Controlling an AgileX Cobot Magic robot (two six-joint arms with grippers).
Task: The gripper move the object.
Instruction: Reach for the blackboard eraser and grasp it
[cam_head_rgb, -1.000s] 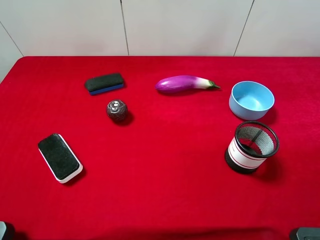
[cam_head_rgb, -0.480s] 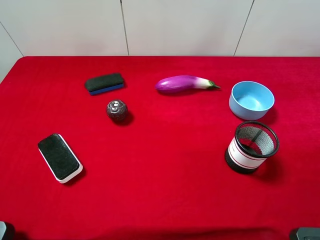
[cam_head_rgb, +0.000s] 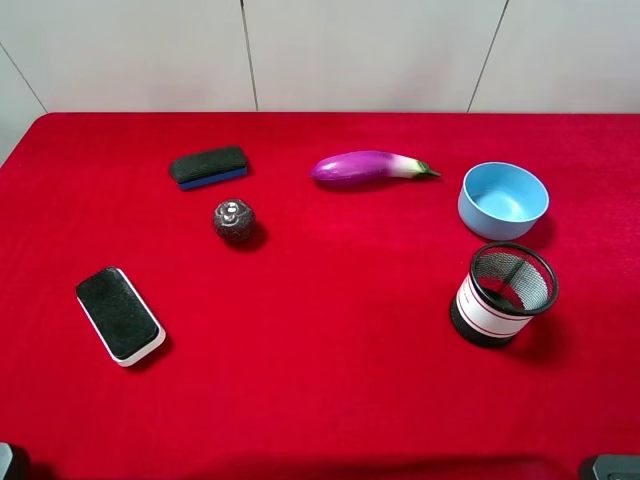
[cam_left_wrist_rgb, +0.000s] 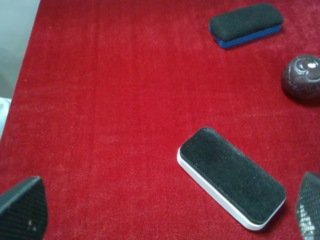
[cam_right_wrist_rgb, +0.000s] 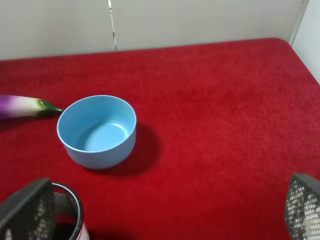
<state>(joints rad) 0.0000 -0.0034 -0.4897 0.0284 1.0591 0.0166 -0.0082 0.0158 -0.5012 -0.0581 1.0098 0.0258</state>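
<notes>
Left claw (cam_left_wrist_rgb: 165, 210) spread wide, empty, above the red cloth (cam_head_rgb: 330, 380), white eraser (cam_left_wrist_rgb: 231, 183) near its tips. Right claw (cam_right_wrist_rgb: 165, 207) spread too, empty, near the bowl (cam_right_wrist_rgb: 97, 131). Blue eraser (cam_head_rgb: 209, 166) lies flat upper left in the overhead frame, near the ball (cam_head_rgb: 233, 220), untouched.

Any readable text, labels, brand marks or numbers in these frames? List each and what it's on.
No readable text in any view.
The mesh cup has a white band with red stripes only, no lettering.
The dark ball has pale marks on top, too small to read.
The blue-based eraser, white-based eraser, blue bowl and eggplant are plain.
</notes>
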